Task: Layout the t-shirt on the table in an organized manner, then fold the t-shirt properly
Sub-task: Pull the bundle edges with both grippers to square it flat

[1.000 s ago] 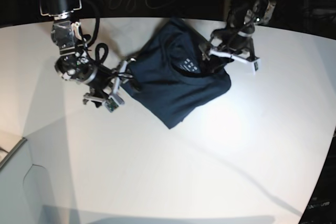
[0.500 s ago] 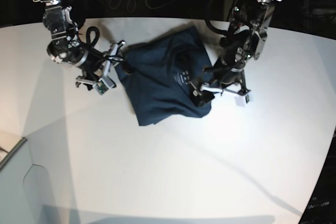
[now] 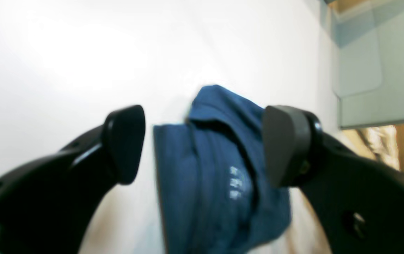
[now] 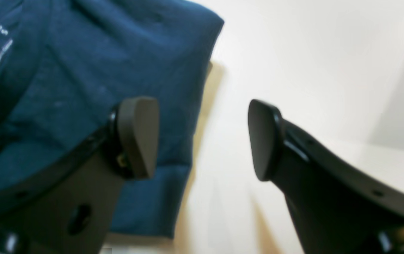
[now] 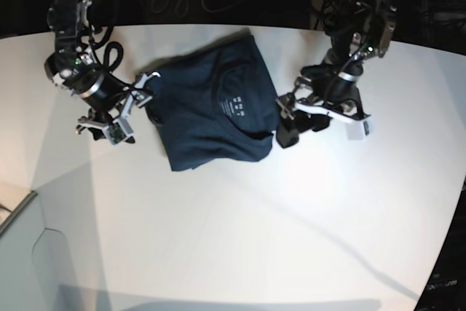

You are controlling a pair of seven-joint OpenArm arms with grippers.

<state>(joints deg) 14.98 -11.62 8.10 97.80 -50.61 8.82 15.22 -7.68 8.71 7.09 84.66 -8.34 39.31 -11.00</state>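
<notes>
Navy t-shirt (image 5: 211, 111) lies folded into a soft, rumpled block on the smooth white worktop (image 5: 240, 231), neck label up. It sits between both arms: right fingers (image 5: 138, 96) spread at one edge, left fingers (image 5: 285, 118) spread empty beside the opposite edge.

The t-shirt (image 3: 219, 176) is blurred, its white label (image 3: 235, 183) unreadable.
</notes>
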